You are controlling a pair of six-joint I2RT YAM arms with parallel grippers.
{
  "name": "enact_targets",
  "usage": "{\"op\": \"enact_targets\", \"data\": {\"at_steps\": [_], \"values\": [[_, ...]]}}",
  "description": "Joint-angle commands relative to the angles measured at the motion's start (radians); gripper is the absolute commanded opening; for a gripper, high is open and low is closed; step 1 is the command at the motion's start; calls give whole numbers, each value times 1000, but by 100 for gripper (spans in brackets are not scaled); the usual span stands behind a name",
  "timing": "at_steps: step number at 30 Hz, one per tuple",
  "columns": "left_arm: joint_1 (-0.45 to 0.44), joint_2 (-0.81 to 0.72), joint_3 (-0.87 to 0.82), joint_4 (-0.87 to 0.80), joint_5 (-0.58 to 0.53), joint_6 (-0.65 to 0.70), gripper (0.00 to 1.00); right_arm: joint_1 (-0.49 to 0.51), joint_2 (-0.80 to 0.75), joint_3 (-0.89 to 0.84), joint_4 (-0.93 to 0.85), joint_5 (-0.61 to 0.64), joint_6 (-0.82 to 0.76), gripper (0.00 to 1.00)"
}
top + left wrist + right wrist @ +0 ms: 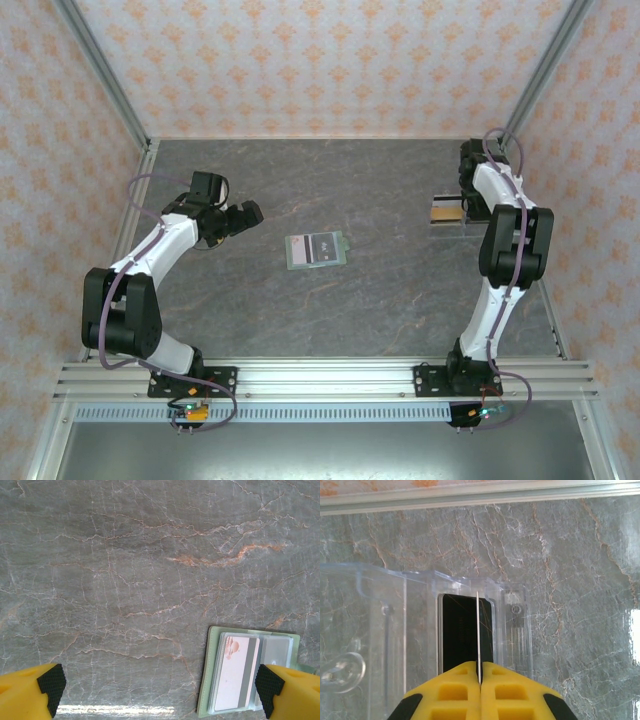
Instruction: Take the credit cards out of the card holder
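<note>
Sage-green card holder lies open mid-worktop, long axis left to right, a credit card in its pocket, just right of my released left jaws, the nearer pair; my right jaws, far right, clench a second card edge-on over a clear tray.
</note>
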Motion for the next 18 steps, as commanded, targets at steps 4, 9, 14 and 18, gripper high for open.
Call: {"op": "enact_targets", "data": {"at_steps": [4,9,14,18], "values": [[5,6,20,-14,13,-4,100,-10,44,48,-2,-44,-28,9],[5,8,15,2,32,-11,100,-11,30,47,-14,-39,-39,22],[5,2,14,0,37,-10,100,-12,-17,42,-13,-49,-78,34],[5,-3,8,6,48,-14,100,-12,-75,16,3,-71,-115,40]]}}
